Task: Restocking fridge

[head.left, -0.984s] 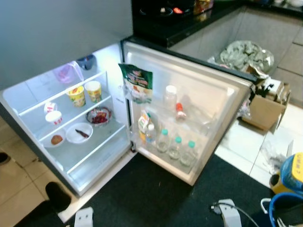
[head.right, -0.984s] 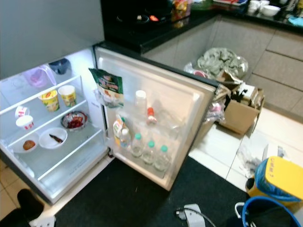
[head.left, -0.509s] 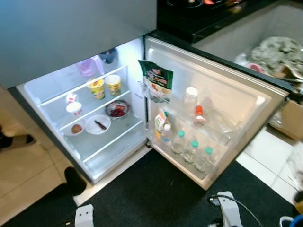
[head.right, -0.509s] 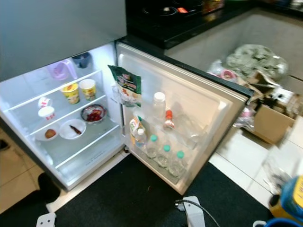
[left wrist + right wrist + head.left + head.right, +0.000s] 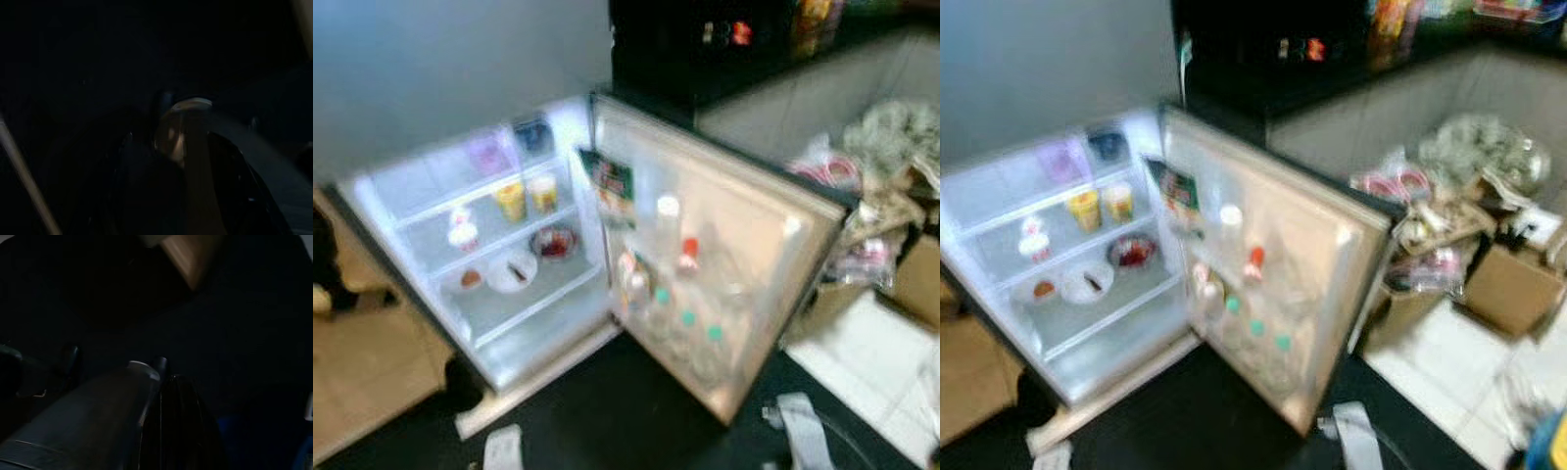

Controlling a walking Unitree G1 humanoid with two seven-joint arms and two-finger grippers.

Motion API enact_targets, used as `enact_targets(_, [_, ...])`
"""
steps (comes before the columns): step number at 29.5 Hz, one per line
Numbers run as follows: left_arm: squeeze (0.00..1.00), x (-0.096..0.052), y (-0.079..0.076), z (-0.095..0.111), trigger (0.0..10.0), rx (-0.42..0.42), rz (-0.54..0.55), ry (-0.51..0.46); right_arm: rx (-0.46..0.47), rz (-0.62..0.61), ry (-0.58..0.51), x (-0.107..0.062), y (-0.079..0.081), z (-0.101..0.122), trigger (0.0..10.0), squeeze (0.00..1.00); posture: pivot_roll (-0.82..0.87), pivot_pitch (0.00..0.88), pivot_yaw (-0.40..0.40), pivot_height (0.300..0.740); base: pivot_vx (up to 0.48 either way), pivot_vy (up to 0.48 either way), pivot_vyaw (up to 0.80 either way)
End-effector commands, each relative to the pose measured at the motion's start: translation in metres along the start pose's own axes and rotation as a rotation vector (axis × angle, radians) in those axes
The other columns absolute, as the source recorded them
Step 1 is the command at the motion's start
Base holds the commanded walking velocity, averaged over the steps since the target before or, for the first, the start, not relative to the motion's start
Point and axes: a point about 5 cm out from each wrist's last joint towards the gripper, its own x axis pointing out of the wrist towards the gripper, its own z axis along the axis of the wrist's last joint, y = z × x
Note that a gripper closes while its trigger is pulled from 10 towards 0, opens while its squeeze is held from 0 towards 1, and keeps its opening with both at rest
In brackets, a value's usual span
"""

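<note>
The small fridge (image 5: 524, 323) stands open on the floor, lit inside; the head views are blurred. On its shelves are two yellow cups (image 5: 527, 196), a red-and-white cup (image 5: 463, 235), a bowl of red food (image 5: 555, 241), a white plate (image 5: 513, 273) and a pink container (image 5: 487, 155). The open door (image 5: 764, 230) holds a green pouch (image 5: 612, 186), a white-capped jar (image 5: 667, 213), a red-capped bottle (image 5: 687, 253) and several green-capped bottles (image 5: 683, 328). My left arm (image 5: 502, 450) and right arm (image 5: 803, 436) hang low over the mat. Both wrist views are very dark.
A black mat (image 5: 626, 421) lies before the fridge. To the right are a cardboard box (image 5: 1513, 289) and bags of clutter (image 5: 1474, 147) on white tiles. A black counter (image 5: 705, 49) runs behind the door. A person's foot (image 5: 328, 284) is at the left edge.
The whole picture has shifted and blurred, so the camera is moving. Nothing inside the fridge or on its door has changed place.
</note>
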Motion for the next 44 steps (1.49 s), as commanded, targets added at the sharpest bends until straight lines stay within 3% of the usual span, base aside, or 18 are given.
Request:
enact_targets(1, [0.00, 0.000, 0.003, 0.000, 10.0, -0.005, 0.009, 0.005, -0.017, 0.010, 0.004, 0.001, 0.005, 0.000, 10.0, 0.00, -0.04, 0.000, -0.004, 0.740, 0.000, 0.000, 0.00])
enact_targets(6, [0.00, -0.001, 0.006, -0.002, 10.0, 0.011, 0.007, 0.009, -0.011, -0.060, 0.016, -0.002, -0.009, -0.005, 10.0, 0.00, -0.04, 0.000, -0.003, 0.740, 0.000, 0.000, 0.00])
enact_targets(13, [0.00, -0.001, 0.008, -0.001, 10.0, 0.019, 0.002, 0.006, 0.084, -0.238, -0.029, -0.012, -0.042, 0.000, 10.0, 0.00, -0.05, 0.000, -0.003, 0.740, 0.000, 0.000, 0.00])
enact_targets(14, [0.00, -0.002, 0.008, -0.001, 10.0, 0.021, 0.000, 0.006, 0.141, -0.326, -0.068, -0.019, -0.059, 0.005, 10.0, 0.00, -0.05, 0.000, -0.004, 0.740, 0.000, 0.000, 0.00])
enact_targets(16, [0.00, -0.002, 0.008, -0.001, 10.0, 0.021, 0.000, 0.006, 0.166, -0.354, -0.086, -0.021, -0.065, 0.008, 10.0, 0.00, -0.05, 0.000, -0.004, 0.740, 0.000, 0.000, 0.00])
enact_targets(18, [0.00, -0.002, 0.008, -0.002, 10.0, 0.016, -0.002, 0.006, 0.240, -0.464, -0.146, -0.032, -0.089, 0.018, 10.0, 0.00, -0.04, 0.000, -0.009, 0.740, 0.000, 0.000, 0.00])
enact_targets(19, [0.00, -0.002, 0.008, -0.002, 10.0, 0.010, -0.003, 0.005, 0.248, -0.492, -0.156, -0.035, -0.094, 0.021, 4.4, 0.00, -0.04, 0.000, -0.010, 0.740, 0.000, 0.000, 0.00])
enact_targets(20, [0.00, -0.002, 0.008, -0.002, 10.0, 0.010, -0.003, 0.005, 0.248, -0.492, -0.156, -0.035, -0.094, 0.021, 4.4, 0.00, -0.04, 0.000, -0.010, 0.740, 0.000, 0.000, 0.00])
enact_targets(21, [0.00, -0.002, 0.008, -0.002, 10.0, 0.006, -0.005, 0.004, 0.263, -0.544, -0.173, -0.041, -0.104, 0.025, 0.0, 0.00, -0.04, 0.000, -0.012, 0.740, 0.000, 0.000, 0.00])
enact_targets(25, [0.00, -0.002, 0.008, -0.002, 10.0, -0.001, -0.004, -0.001, 0.319, -0.627, -0.250, -0.052, -0.121, 0.042, 0.0, 0.00, -0.04, 0.000, -0.015, 0.740, 0.000, 0.000, 0.00])
enact_targets(32, [0.00, -0.002, 0.008, -0.003, 10.0, -0.003, -0.005, 0.001, 0.452, -0.602, -0.420, -0.062, -0.132, 0.072, 0.0, 0.00, -0.04, 0.000, -0.012, 0.740, 0.000, 0.000, 0.00])
enact_targets(33, [0.00, -0.002, 0.008, -0.004, 10.0, -0.003, -0.006, 0.002, 0.471, -0.567, -0.462, -0.063, -0.131, 0.080, 4.5, 0.00, -0.04, 0.000, -0.012, 0.740, 0.000, 0.000, 0.00])
enact_targets(34, [0.00, -0.003, 0.008, -0.005, 10.0, -0.006, -0.005, 0.005, 0.506, -0.449, -0.601, -0.068, -0.129, 0.107, 10.0, 0.00, -0.04, 0.000, -0.012, 0.740, 0.000, 0.000, 0.00])
enact_targets(37, [0.00, -0.003, 0.008, -0.006, 10.0, -0.009, -0.005, 0.005, 0.515, -0.393, -0.663, -0.071, -0.128, 0.119, 10.0, 0.00, -0.04, 0.000, -0.010, 0.740, 0.000, 0.000, 0.00])
enact_targets(38, [0.00, -0.003, 0.008, -0.006, 10.0, -0.012, -0.005, 0.003, 0.500, -0.281, -0.757, -0.077, -0.124, 0.141, 10.0, 0.00, -0.04, 0.000, -0.009, 0.740, 0.000, 0.000, 0.00])
enact_targets(39, [0.00, -0.003, 0.009, -0.006, 10.0, -0.013, -0.005, 0.003, 0.496, -0.242, -0.784, -0.078, -0.122, 0.147, 10.0, 0.00, -0.04, 0.000, -0.009, 0.740, 0.000, 0.000, 0.00])
enact_targets(44, [0.00, -0.003, 0.009, -0.005, 10.0, -0.015, -0.006, 0.000, 0.480, -0.101, -0.849, -0.082, -0.114, 0.163, 10.0, 0.00, -0.04, 0.000, -0.006, 0.740, 0.000, 0.000, 0.00])
